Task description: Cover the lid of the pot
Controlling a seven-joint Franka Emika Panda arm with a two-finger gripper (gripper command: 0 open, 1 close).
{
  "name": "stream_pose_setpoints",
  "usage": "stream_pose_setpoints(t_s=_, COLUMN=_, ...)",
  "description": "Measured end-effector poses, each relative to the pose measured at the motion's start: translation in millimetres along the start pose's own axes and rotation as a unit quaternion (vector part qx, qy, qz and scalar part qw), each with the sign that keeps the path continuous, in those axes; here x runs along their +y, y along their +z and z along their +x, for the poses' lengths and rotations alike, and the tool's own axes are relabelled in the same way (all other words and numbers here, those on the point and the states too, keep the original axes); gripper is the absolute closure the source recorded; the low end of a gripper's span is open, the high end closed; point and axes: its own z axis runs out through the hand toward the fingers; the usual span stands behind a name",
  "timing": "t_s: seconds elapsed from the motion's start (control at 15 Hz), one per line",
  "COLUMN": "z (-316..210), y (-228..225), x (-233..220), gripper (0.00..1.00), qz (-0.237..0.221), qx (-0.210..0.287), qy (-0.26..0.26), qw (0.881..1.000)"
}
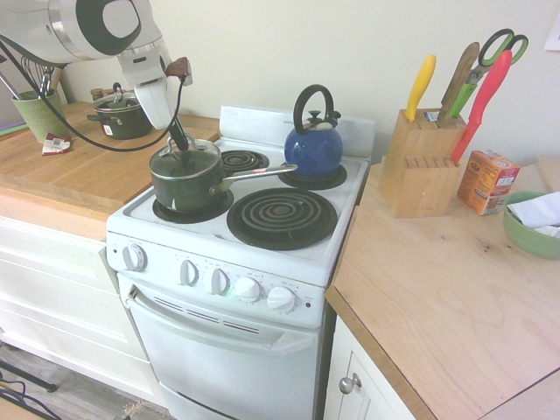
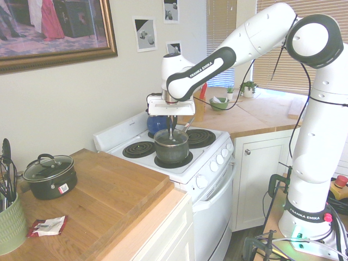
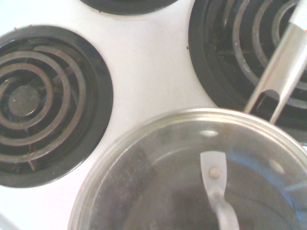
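Two fingers (image 1: 178, 135) stand closed; any hold seems unclear. Beneath them, the rigid, probably fragile glass lid (image 3: 158, 177) warrants gripping by its handle (image 3: 214, 184).

Sideways from the claw (image 2: 172, 130) it's pretty open over the bare coils (image 1: 282, 217); blue kettle (image 1: 313, 147) is the lump behind it on the back burner, and the pot's long handle (image 1: 260, 174) sticks out just beside it; straight below, the lid (image 1: 185, 159) blocks any drop.
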Motion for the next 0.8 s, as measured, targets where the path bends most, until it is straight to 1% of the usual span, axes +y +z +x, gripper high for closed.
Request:
stream_pose_setpoints(t_s=0.13, z=-6.0, y=2.8, x=1.6, gripper=1.00, qz=-0.003, qx=0.000, qy=-0.006, qw=1.000)
stream_pose_setpoints(t_s=0.27, z=-13.3, y=15.7, x=1.4, gripper=1.00, qz=-0.011, qx=0.002, qy=-0.013, qw=1.000)
stream_pose_setpoints(t_s=0.33, z=-15.2, y=19.7, x=-2.7, gripper=1.00, qz=-0.007, qx=0.005, qy=-0.015, qw=1.000)
stream_pose_setpoints(t_s=0.67, z=-15.7, y=21.6, x=-11.2, gripper=1.00, qz=-0.012, qx=0.011, qy=-0.012, qw=1.000)
stream_pose_setpoints(t_s=0.73, z=-15.3, y=21.4, x=-11.8, gripper=0.00, qz=-0.011, qx=0.011, qy=-0.011, qw=1.000)
stream_pose_setpoints(t_s=0.8, z=-14.8, y=21.4, x=-12.2, gripper=0.00, qz=-0.011, qx=0.012, qy=-0.011, qw=1.000)
